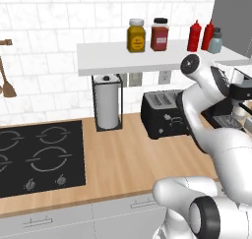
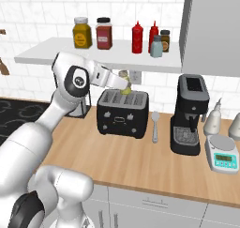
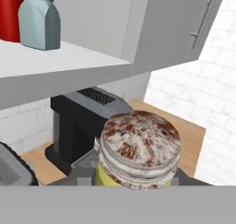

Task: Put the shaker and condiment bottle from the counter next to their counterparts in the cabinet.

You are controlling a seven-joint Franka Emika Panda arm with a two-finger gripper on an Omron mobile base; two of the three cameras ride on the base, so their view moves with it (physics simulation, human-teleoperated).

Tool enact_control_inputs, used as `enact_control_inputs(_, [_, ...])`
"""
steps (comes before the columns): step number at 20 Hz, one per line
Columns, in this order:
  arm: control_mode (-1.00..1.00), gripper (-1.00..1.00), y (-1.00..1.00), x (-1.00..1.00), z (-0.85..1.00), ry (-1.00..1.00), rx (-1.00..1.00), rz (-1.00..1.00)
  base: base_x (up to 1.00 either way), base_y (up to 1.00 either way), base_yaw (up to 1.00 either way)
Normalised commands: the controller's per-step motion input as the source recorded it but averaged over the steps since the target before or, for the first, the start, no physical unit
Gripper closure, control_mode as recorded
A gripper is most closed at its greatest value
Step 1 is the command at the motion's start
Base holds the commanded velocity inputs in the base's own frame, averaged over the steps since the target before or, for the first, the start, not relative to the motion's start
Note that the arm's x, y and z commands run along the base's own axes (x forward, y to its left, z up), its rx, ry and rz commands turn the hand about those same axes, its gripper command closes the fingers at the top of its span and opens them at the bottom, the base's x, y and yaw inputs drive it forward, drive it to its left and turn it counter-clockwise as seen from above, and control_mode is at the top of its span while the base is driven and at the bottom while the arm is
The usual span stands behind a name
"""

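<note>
You have the yellow-green shaker [image 3: 138, 156] with its mottled pale top held upright above the toaster, below the white shelf [image 2: 70, 53]. Up there two red squeeze bottles [image 2: 137, 37] stand side by side, the grey-blue dark-capped shaker [image 2: 156, 46] just beside them

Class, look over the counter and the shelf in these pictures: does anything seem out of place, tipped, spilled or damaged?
Nothing looks spilled, tipped or broken. The one thing off its surface is the shaker, held in the shut gripper in the air above the toaster. On the cabinet, the bottles and jars stand upright.
</note>
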Motion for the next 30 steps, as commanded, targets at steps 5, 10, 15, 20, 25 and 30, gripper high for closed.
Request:
enact_control_inputs(5, [-1.0, 1.0, 0.12, 0.01, 0.42, -0.09, 0.0, 0.05, 0.0, 0.0, 0.0])
enact_control_inputs(10, [-1.0, 1.0, 0.23, 0.16, 0.47, -0.02, 0.0, 0.04, 0.0, 0.0, 0.0])
enact_control_inputs(15, [-1.0, 1.0, 0.21, 0.21, 0.38, 0.0, 0.0, 0.04, 0.0, 0.0, 0.0])
enact_control_inputs(20, [-1.0, 1.0, 0.12, 0.27, 0.33, 0.0, 0.0, 0.03, 0.0, 0.0, 0.0])
enact_control_inputs(25, [-1.0, 1.0, 0.01, 0.24, 0.12, 0.0, 0.0, 0.05, 0.0, 0.0, 0.0])
enact_control_inputs(30, [-1.0, 1.0, -0.05, 0.1, -0.1, 0.0, 0.0, 0.05, 0.0, 0.0, 0.0])
